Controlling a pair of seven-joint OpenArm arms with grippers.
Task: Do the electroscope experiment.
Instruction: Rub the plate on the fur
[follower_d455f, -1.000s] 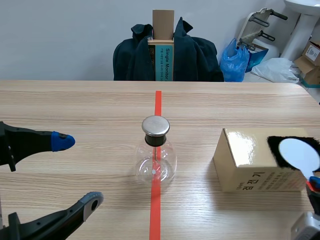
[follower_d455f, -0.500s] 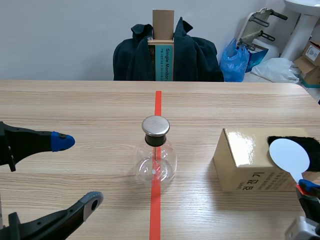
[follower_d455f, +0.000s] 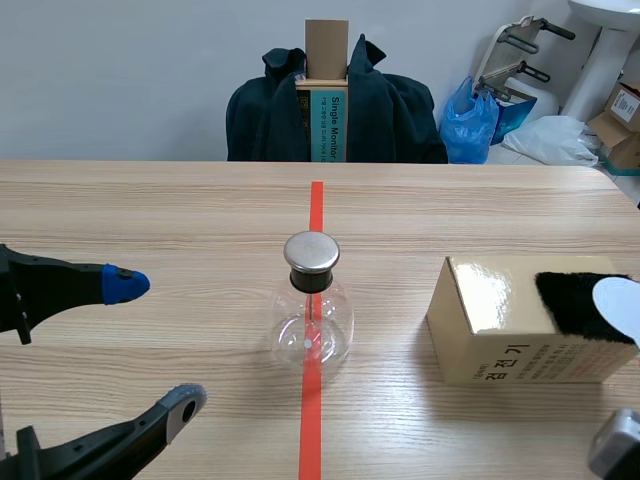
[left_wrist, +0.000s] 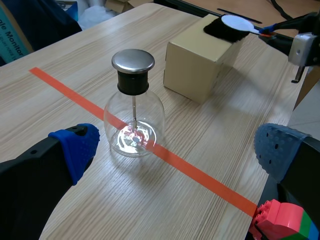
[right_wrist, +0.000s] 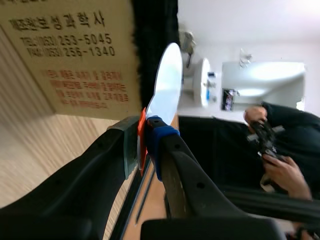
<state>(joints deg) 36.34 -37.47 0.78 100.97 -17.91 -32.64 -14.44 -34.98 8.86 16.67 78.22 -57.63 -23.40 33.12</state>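
Scene view: the flask (follower_d455f: 311, 310) stood on the tape line, with the left gripper (follower_d455f: 155, 342) spread wide near it. The right gripper (right_wrist: 145, 132) clamped the paddle (right_wrist: 165, 85) over the fur (follower_d455f: 578, 300) on the box (follower_d455f: 490, 320). A hasty swing could likely topple the flask. The box bore Korean print; a carton (follower_d455f: 335, 125) behind read "Single Monitor".

Beyond the pale wooden counter's (follower_d455f: 150, 210) far edge rise a plain grey wall (follower_d455f: 120, 80), a dark jacket (follower_d455f: 395, 110) around an upright cardboard box (follower_d455f: 326, 45), and a blue plastic bag (follower_d455f: 468, 122) toward the far right corner.
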